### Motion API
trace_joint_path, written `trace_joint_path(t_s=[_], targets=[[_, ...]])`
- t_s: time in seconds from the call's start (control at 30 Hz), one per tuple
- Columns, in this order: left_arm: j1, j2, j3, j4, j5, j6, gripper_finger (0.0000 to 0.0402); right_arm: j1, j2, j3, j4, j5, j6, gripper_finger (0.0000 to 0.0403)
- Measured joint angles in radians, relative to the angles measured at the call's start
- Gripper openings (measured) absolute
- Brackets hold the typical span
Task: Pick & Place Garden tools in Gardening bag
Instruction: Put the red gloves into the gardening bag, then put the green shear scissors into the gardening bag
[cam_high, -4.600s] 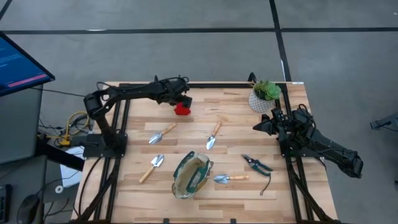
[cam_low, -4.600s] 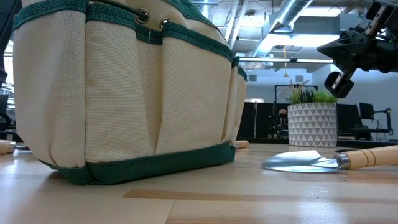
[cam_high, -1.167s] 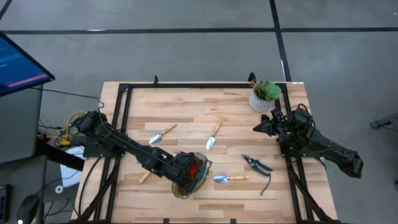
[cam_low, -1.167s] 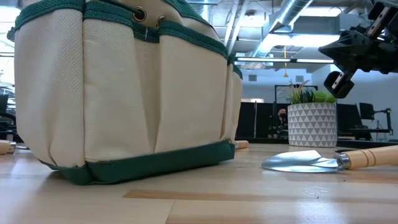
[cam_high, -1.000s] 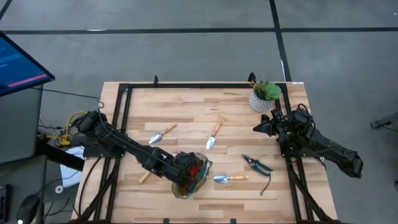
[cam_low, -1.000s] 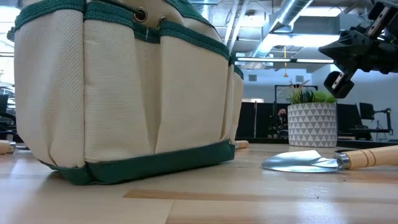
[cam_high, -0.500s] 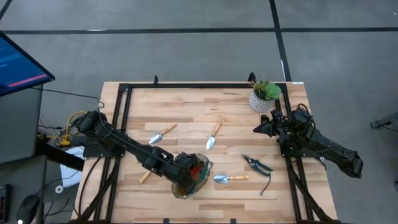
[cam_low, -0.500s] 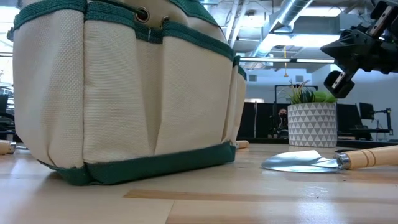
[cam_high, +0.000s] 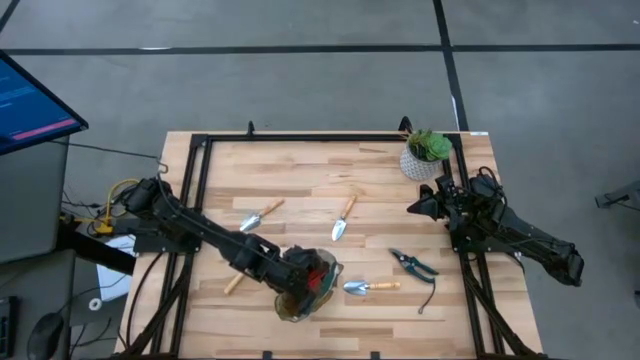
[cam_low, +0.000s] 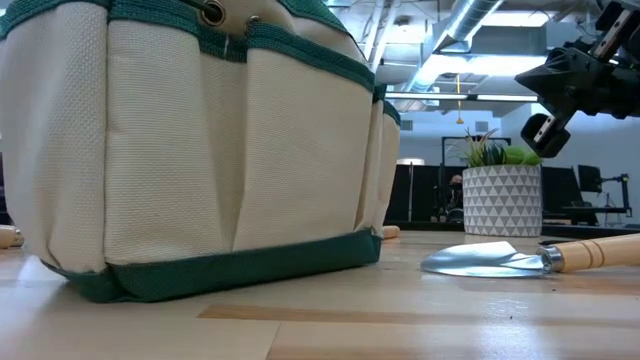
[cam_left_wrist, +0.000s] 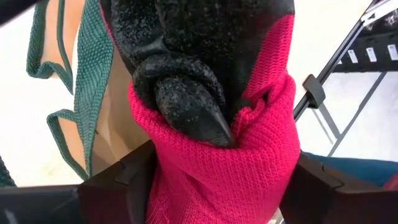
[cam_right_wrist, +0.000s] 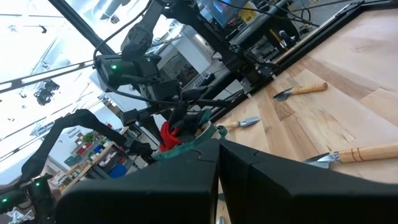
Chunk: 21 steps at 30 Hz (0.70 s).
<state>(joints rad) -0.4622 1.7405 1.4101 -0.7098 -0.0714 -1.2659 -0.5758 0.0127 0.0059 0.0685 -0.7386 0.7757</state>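
- One red glove (cam_left_wrist: 230, 155), knitted with a black rubbery palm, is clamped in the left end effector (cam_high: 300, 278), which sits directly over the open mouth of the bag (cam_high: 290, 303); the wrist view shows beige cloth and green trim just past the glove, so it looks held there to be dropped inside.
- Judging by that, this is the placing step for the glove, with letting go the next thing needed; the soft bag could sag or shift under the arm.
- Four trowels lie on the desk (cam_high: 380, 170) outside the bag: one (cam_high: 261, 214) and another (cam_high: 343, 217) beyond the left end effector toward the far edge, one (cam_high: 243, 270) just beside its arm, and one (cam_high: 371, 287) close on the other side of the bag.
- Pruning shears (cam_high: 413, 265) lie farther that way, nearer the right end effector (cam_high: 420, 203) than the left.
- That right end effector waits above the desk edge beside the potted plant (cam_high: 425, 153); its fingers appear pressed together with nothing between them in its own wrist view.
- Five tools out on the desk suggest the task is at an early stage.
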Motion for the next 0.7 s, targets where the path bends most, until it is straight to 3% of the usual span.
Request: trace_joint_path(t_s=[0.17,0.33,0.57,0.7], targets=[[0.004,0.0,0.0,0.006,0.008,0.038,0.0237,0.0,0.0,0.0,0.0,0.001,0.0,0.0],[0.03,0.0,0.0,0.008,0.08,0.075,0.0244,0.0,0.0,0.0,0.0,0.002,0.0,0.0],[0.073,-0.033,-0.001,0.01,0.176,0.119,0.0289,0.0,0.0,0.0,0.0,0.002,0.0,0.0],[0.094,-0.104,-0.001,-0.032,0.163,0.134,0.0314,0.0,0.0,0.0,0.0,0.002,0.0,0.0]])
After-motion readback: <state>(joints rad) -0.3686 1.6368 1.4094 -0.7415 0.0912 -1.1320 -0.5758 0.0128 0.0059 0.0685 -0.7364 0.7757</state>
